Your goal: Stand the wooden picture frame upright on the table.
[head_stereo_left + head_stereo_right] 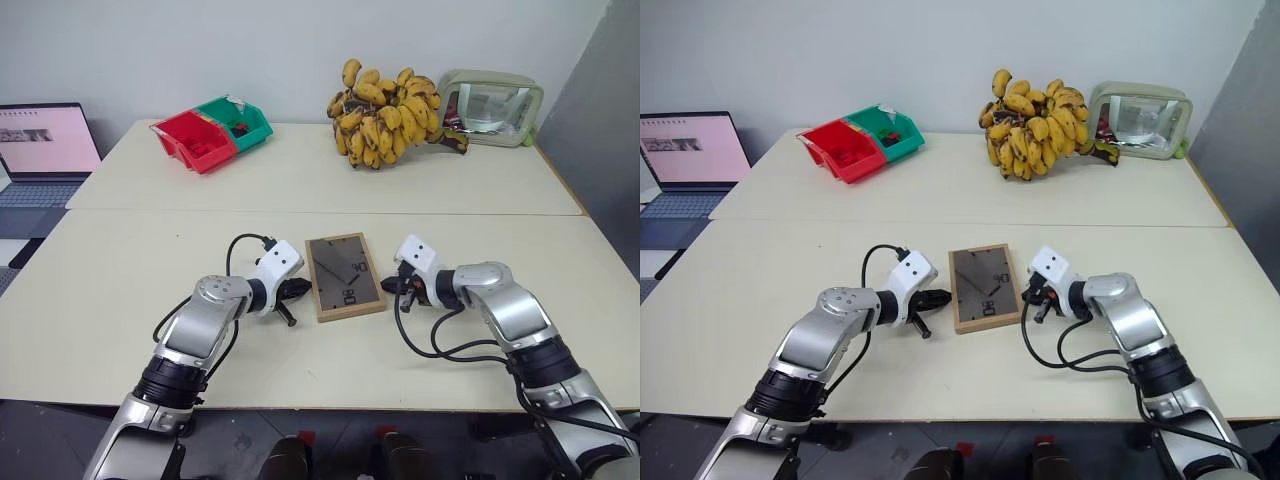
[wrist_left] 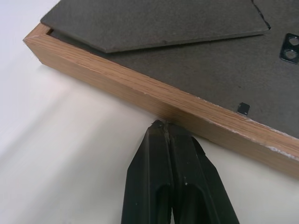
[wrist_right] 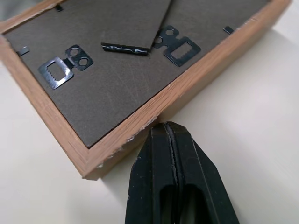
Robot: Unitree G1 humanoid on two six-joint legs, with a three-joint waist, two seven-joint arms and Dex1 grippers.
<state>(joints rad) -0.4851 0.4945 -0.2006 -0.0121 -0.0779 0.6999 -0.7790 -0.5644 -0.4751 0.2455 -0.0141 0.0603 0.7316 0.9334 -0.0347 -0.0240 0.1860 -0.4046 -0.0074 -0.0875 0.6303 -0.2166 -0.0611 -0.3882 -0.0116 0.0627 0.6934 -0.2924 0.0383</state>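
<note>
The wooden picture frame [image 1: 344, 277] lies flat and face down on the near section of the table [image 1: 120, 300], its dark back panel and folded stand facing up. My left gripper [image 1: 300, 290] is shut, and in the left wrist view its tips [image 2: 162, 125] rest against the frame's [image 2: 140, 88] left wooden side. My right gripper [image 1: 388, 287] is also shut, its tips [image 3: 164, 125] against the frame's [image 3: 117, 93] right wooden side near a corner. Neither gripper holds anything; the frame sits between the two.
A bunch of bananas [image 1: 390, 115] and a green-rimmed clear container [image 1: 492, 107] stand at the back right. A red bin [image 1: 195, 140] and a green bin [image 1: 238, 122] sit at the back left. An open laptop [image 1: 45, 140] is beyond the table's left edge.
</note>
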